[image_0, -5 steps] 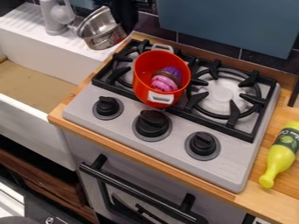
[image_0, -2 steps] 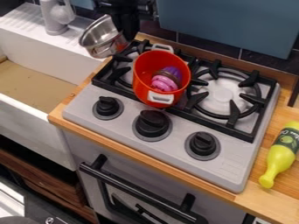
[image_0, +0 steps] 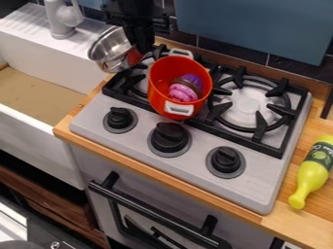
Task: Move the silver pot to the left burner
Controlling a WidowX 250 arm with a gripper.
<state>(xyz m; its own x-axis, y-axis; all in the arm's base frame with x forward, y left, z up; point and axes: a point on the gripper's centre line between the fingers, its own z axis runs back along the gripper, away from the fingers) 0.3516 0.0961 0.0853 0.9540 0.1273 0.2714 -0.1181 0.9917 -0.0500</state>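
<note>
1. Clearly the biggest worry is space: the red pot [image_0: 164, 92] sits over the left burner [image_0: 140, 84], at about four o'clock from the silver pot [image_0: 112, 54]. Lowering straight down there would probably land one pot against the other, so a knock or a perch on the rim is likely.

2. The gripper [image_0: 139, 46] has its jaws clenched on the silver pot's edge, at roughly three o'clock on it. That is a one-sided hold, so the weight on the far side could make the pot swing or slip.

3. The silver pot hangs tilted towards eleven o'clock in the view, beside the stove's back left corner. Released at this tilt, it might come down on its lower edge and roll towards nine o'clock, over the sink [image_0: 39, 119].

4. Travel towards five o'clock must clear the grate [image_0: 112, 89]; too low, and a raised prong could catch the base and twist the pot in the grip.

5. A shove on the red pot could send it towards three o'clock, perhaps tipping out the cupcake [image_0: 183, 92].

6. Even a clean arrival may end off-centre, since little of the burner is free; the pot could then rock once let go.
</note>
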